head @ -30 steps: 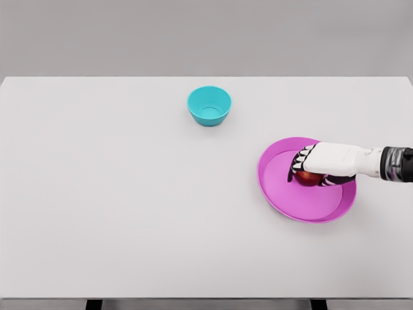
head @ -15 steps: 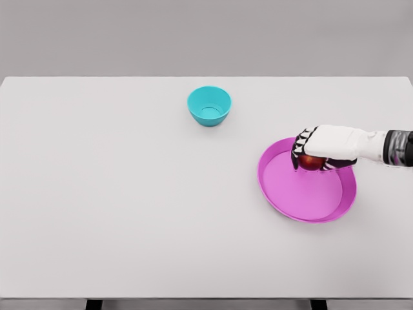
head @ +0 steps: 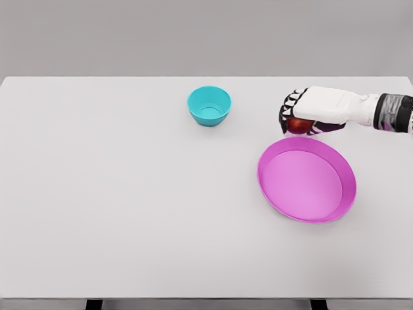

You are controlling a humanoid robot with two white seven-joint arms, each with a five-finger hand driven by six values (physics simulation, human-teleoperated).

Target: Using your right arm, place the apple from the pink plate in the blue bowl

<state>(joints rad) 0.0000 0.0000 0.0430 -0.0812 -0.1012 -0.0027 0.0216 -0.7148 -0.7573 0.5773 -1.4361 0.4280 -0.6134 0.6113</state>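
Apple: red, mostly covered from above by the right hand, only its lower part showing under the palm. Fingers curled around it, so the hand is gripping the apple. The apple appears to be held clear of the table, though from this overhead angle the height is hard to judge.

Position: apple and hand lie just past the pink plate at its 12 o'clock rim, no overlap with the plate. Right arm enters from the picture's right edge, running level to the hand.

Blue bowl: upright, at about 9 o'clock from the apple, well apart from it, and at roughly 10 o'clock from the plate.

Plate and bowl rest on a white table.
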